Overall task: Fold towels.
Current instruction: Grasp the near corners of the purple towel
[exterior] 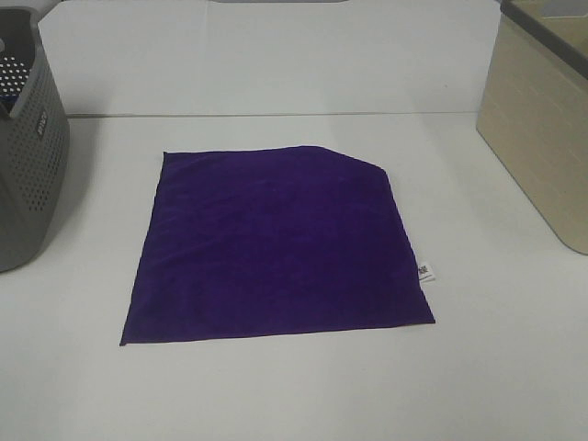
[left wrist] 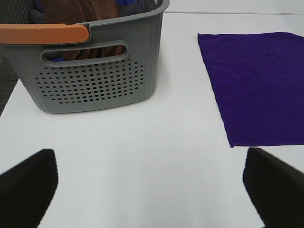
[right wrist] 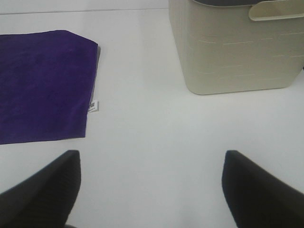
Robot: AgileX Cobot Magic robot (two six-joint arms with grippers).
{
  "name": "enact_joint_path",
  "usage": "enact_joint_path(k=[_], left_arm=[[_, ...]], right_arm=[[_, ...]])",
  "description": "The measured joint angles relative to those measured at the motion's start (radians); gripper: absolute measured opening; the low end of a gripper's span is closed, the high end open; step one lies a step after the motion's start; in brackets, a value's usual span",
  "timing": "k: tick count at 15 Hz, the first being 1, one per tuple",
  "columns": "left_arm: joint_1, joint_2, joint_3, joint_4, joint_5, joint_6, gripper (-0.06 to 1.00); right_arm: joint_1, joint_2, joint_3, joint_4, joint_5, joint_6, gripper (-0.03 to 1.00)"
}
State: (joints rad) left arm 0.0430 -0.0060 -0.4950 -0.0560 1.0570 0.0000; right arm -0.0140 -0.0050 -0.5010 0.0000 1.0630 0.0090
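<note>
Purple towel (exterior: 276,248) spread flat mid-table, both my grippers wide open over bare white top.

It lies well apart from the grey basket (exterior: 28,156) on my left and the beige bin (exterior: 542,129) on my right, with table (exterior: 276,395) showing along every edge. Its far right corner is cut at a slant, and a white tag (exterior: 424,271) juts from the right edge. My left gripper (left wrist: 148,164) hangs between basket and towel, my right gripper (right wrist: 151,161) between towel and bin.
</note>
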Motion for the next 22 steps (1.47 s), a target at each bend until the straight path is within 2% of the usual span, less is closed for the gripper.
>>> enact_joint_path(k=[14,17,22], left_arm=[[0.000,0.000,0.000,0.000,0.000,0.008,0.99],[0.000,0.000,0.000,0.000,0.000,0.008,0.99],[0.000,0.000,0.000,0.000,0.000,0.008,0.99]], right_arm=[[0.000,0.000,0.000,0.000,0.000,0.000,0.80],[0.000,0.000,0.000,0.000,0.000,0.000,0.91],[0.000,0.000,0.000,0.000,0.000,0.000,0.95]])
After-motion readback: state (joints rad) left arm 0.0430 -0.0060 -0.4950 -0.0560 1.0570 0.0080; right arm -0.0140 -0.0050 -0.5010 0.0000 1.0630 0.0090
